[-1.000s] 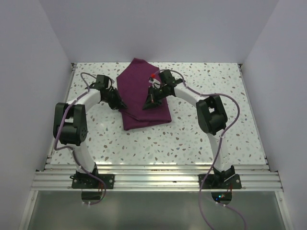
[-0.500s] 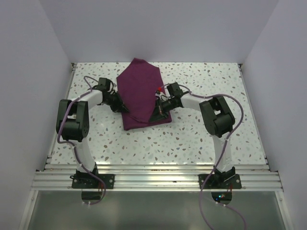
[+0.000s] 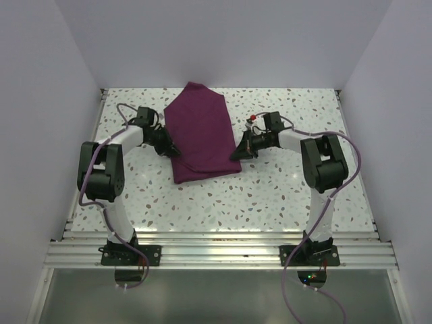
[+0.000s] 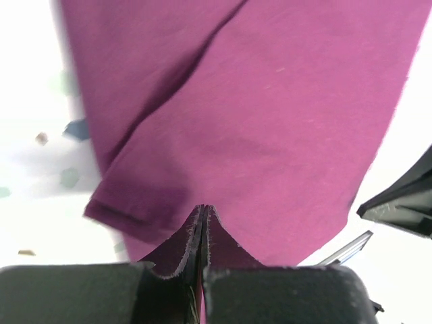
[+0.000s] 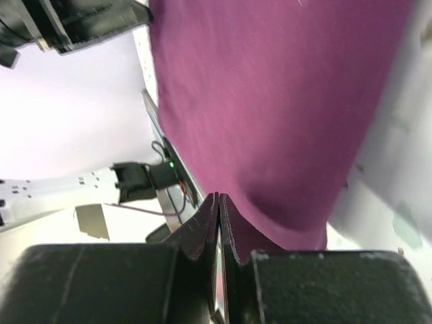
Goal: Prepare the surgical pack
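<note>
Top view: surgical pack [image 3: 199, 131], plum-purple cloth folded into flat bundle, lying far-centre on speckled table [image 3: 270, 196]. left gripper [image 3: 170, 148] sitting at pack's left edge, right gripper [image 3: 237, 152] at its right edge, close to near-right corner.

Left wrist view: jaws pressing together, no gap, tips over pack's hemmed edge. Not showing whether any cloth is being pinched.

Right wrist view: jaws likewise meeting tip to tip at cloth border. Any pinch not showing.

Handling, judging: pack looking light, soft and limp, layers probably sliding over each other. Best hold appearing to be corner or folded edge, catching all layers.
</note>
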Robot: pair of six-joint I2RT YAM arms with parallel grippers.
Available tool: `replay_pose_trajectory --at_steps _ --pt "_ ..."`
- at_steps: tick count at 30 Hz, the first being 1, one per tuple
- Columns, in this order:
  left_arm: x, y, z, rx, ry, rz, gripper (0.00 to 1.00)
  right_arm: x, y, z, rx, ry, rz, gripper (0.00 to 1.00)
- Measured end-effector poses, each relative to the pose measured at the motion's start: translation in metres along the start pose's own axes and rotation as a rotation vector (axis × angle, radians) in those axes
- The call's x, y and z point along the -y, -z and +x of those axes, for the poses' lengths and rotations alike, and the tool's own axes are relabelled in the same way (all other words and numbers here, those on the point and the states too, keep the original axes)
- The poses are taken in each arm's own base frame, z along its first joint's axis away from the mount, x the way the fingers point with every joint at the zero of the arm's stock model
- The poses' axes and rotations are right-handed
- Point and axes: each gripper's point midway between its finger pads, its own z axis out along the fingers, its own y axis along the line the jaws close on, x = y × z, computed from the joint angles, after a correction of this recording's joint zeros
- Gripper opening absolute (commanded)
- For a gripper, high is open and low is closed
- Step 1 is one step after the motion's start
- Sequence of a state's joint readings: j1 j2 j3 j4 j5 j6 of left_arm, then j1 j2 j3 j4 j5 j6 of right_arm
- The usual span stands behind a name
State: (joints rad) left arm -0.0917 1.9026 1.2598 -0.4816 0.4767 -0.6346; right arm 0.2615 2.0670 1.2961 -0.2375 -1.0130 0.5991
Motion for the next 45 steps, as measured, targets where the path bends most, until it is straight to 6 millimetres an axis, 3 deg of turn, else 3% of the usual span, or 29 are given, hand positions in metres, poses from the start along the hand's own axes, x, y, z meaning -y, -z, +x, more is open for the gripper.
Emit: replay_pose_trajectory --at_steps 3,7,10,16,20,26,31,40,45 --pt "0.013 0.002 -0.011 0.031 -0.026 0.048 0.00 -0.011 -0.001 -0.016 0.034 0.023 -0.023 0.06" --pt "0.035 0.003 -0.036 0.079 -0.068 0.116 0.00 -0.036 -0.013 -0.060 0.096 0.086 -0.087 0.05" --pt "0.041 -0.010 -0.060 0.103 -0.081 0.146 0.00 -0.042 -0.027 -0.095 0.135 0.115 -0.128 0.05" --pt "0.007 -0.050 -0.069 0.053 0.011 0.150 0.00 -0.008 -0.059 -0.132 0.158 0.034 -0.157 0.05" --pt "0.007 -0.054 -0.087 0.064 0.038 0.217 0.00 0.013 -0.076 -0.150 0.160 -0.035 -0.163 0.05" --pt "0.008 -0.059 -0.118 0.125 0.070 0.293 0.01 0.002 -0.072 -0.212 0.321 0.048 -0.163 0.11" --pt "0.010 -0.067 -0.163 0.189 0.109 0.363 0.05 0.006 -0.070 -0.256 0.448 0.053 -0.141 0.13" --pt "0.014 -0.072 -0.235 0.285 0.186 0.477 0.28 0.020 -0.053 -0.309 0.671 -0.011 -0.092 0.26" --pt "0.006 -0.063 -0.251 0.337 0.199 0.488 0.38 0.020 -0.045 -0.324 0.759 0.039 -0.065 0.41"
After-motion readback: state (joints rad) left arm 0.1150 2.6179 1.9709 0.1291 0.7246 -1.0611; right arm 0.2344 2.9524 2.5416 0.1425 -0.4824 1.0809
